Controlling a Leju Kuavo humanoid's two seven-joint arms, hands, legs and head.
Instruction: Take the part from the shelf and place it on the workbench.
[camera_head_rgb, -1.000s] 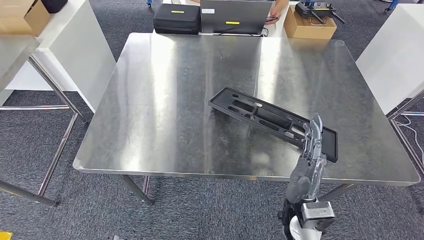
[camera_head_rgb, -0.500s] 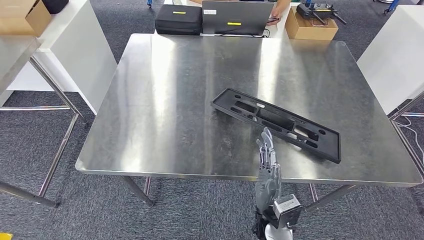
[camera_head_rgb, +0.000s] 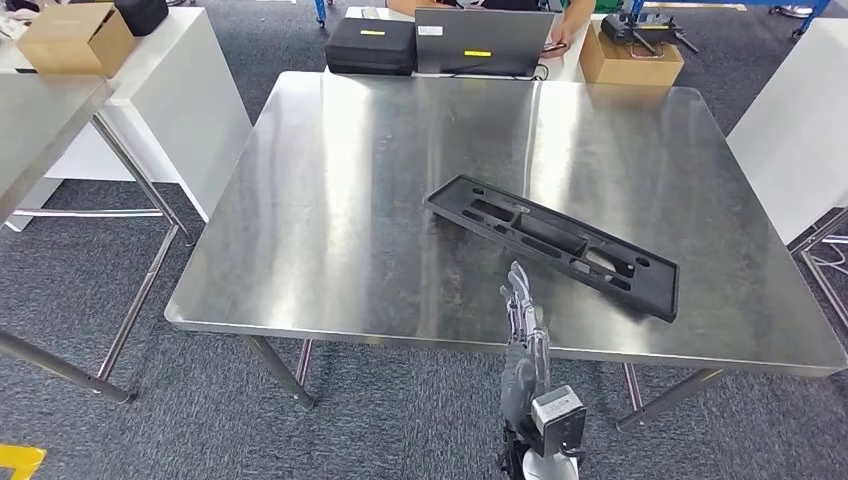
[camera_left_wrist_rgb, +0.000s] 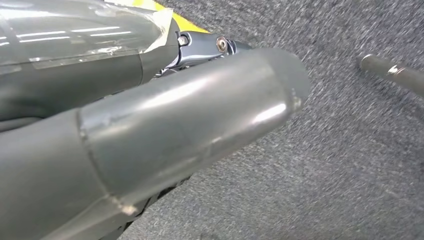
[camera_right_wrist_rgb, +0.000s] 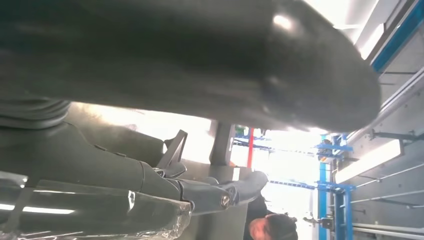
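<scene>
workbench (camera_head_rgb: 340, 210) of bare steel spans most of the head view, and the camera has tipped up a little since a moment ago, so the far clutter sits lower in the picture. white tables stand to either side of it, well apart. beyond its far edge lie a black case (camera_head_rgb: 371, 46), a grey laptop (camera_head_rgb: 483, 42) and a cardboard box (camera_head_rgb: 630, 58), with a person's arm beside the laptop.

part (camera_head_rgb: 553, 245), a long black slotted plate, lies flat and slantwise on the right half of the bench, touching nothing else. a second ago the right hand (camera_head_rgb: 524, 335) stood over the plate's near end; half a second ago it had already swung inward, clear of it. now it hovers over the front edge of the bench, fingers straight and apart, holding nothing, near the plate but not touching. the left hand cannot be judged from the left wrist view, which looks at carpet.

judgement: the placement looks done, the release finished, and only the arm's withdrawal remains.
</scene>
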